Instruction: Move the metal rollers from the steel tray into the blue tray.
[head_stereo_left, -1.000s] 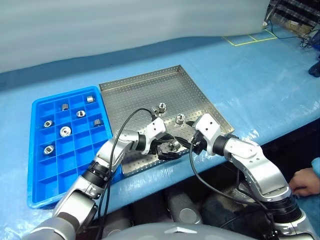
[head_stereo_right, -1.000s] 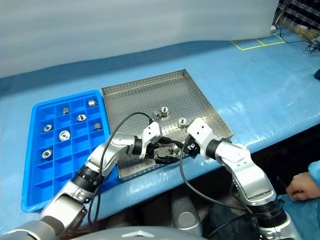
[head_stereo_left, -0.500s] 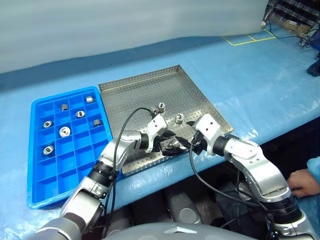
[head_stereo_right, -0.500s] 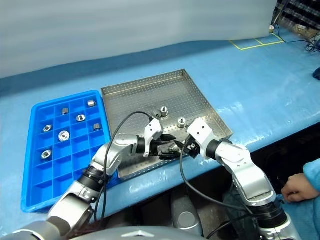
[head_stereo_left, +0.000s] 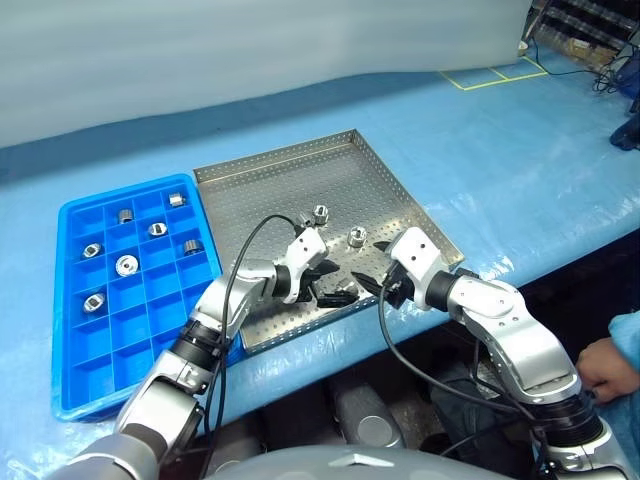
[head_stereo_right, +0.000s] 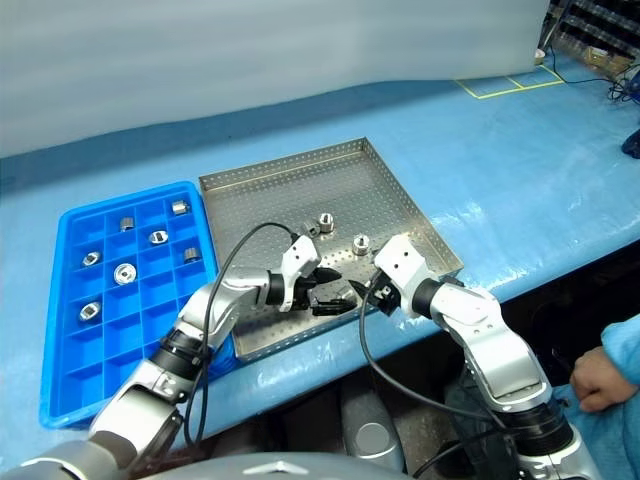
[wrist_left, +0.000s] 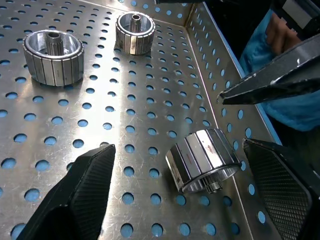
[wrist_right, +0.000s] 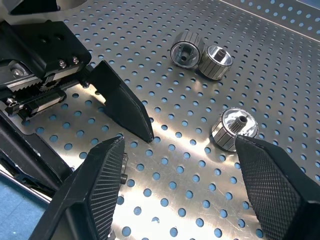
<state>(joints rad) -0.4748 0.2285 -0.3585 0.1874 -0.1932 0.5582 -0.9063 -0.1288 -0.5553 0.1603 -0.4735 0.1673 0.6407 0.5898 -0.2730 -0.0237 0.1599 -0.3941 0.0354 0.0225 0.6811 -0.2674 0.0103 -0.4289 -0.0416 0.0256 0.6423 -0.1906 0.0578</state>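
Left end effector (wrist_left: 195, 200) wide open, straddling one roller (wrist_left: 203, 160) on steel tray (head_stereo_left: 260, 175), not gripping. Right end effector (wrist_right: 190, 195) open, empty, close by. Seven rollers (head_stereo_left: 126, 264) in blue tray (head_stereo_left: 70, 385).

No readable text, labels or numbers
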